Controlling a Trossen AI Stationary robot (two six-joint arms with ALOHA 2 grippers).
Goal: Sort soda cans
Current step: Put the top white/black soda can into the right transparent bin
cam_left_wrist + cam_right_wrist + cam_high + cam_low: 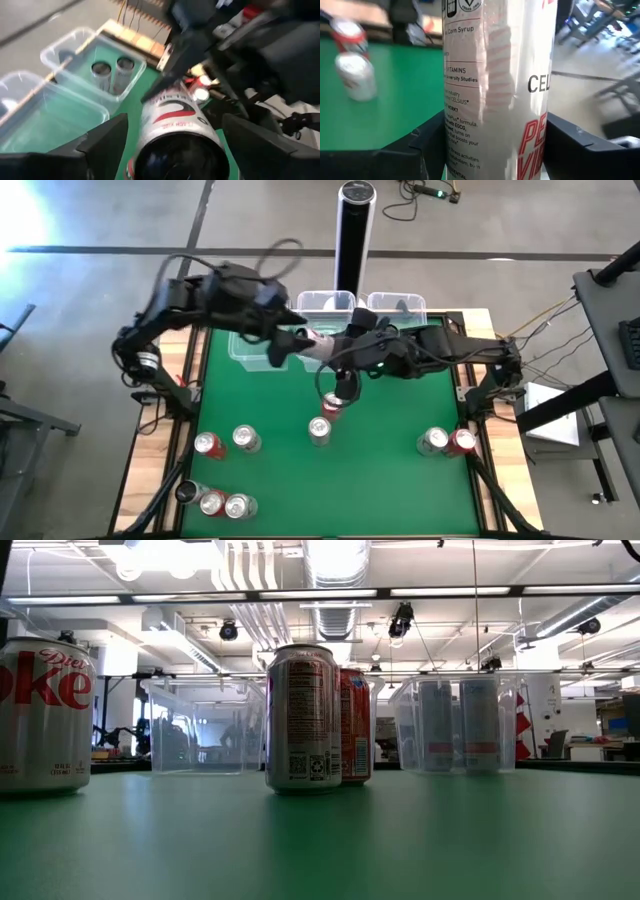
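Both the left gripper [283,345] and the right gripper [335,352] are clamped on one white Celsius can [318,346] held above the mat beside the tubs [398,305], two cans [112,74] already binned and roughly nine cans still unsorted.

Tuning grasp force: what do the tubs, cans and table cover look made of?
Tubs: clear glossy plastic, since the room shows through the walls. Soda cans: thin printed metal, likely aluminium, with shiny silver tops. Table cover: smooth green mat, semi-gloss, faintly mirroring the cans; exact material unclear.
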